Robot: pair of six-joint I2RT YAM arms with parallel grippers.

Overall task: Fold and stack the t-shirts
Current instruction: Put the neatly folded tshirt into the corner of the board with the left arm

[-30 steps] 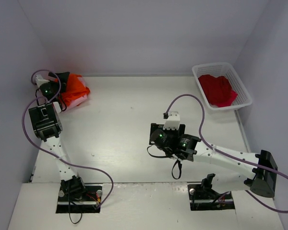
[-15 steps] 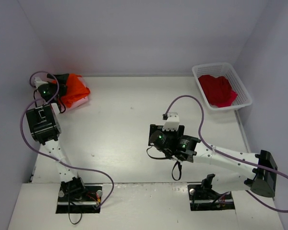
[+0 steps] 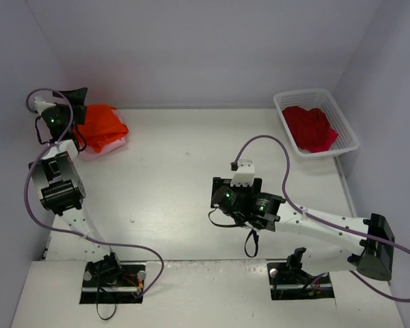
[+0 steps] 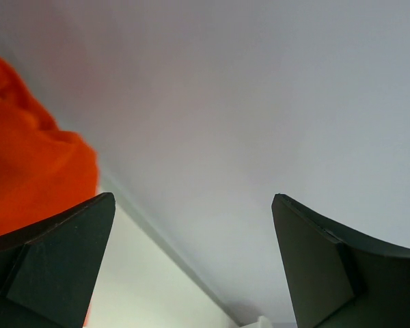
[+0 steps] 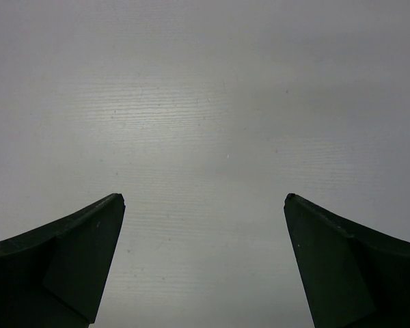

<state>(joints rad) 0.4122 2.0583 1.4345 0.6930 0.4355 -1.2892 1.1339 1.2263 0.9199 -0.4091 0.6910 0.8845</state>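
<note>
Left gripper [image 3: 74, 96], jaws spread, hovers just beside the orange t-shirt [image 3: 101, 127].

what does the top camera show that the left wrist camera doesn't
Only the top view: the red shirt lying in the white basket at the far right, and the right arm reaching over the middle of the table. Only the left wrist view: a close look between the left jaws, standing wide apart with nothing between them, aimed at the back wall. Both: the orange shirt, bunched at the table's far left corner by the wall.
</note>
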